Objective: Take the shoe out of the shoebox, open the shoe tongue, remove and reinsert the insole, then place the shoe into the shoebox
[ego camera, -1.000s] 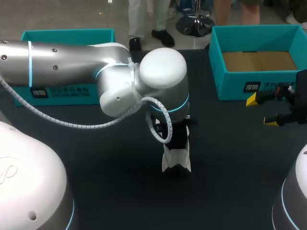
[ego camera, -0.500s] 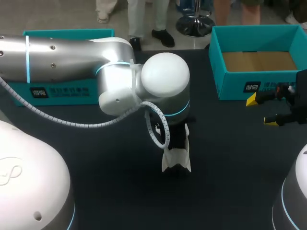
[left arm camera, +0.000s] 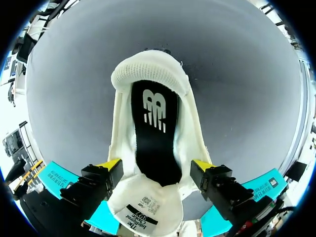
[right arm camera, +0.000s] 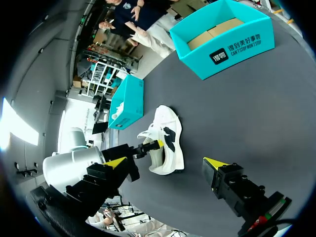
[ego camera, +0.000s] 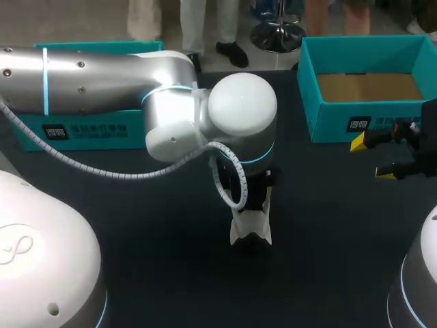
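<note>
White sneaker [left arm camera: 150, 74] on table, tongue [left arm camera: 145, 202] folded back. Left gripper [left arm camera: 157, 168] released, straddling sneaker. Right gripper [ego camera: 372, 157] released, empty, well apart from sneaker, as is teal shoebox [ego camera: 328, 123]. Best next: pinch black insole [left arm camera: 153, 133] at heel edge, peel slowly.

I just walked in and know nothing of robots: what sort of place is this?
Most likely a robotics lab or test station. Two robot arms, the left arm and the one that ends in the right gripper, work at a dark table. On it are a white shoe and an open teal shoebox.
</note>
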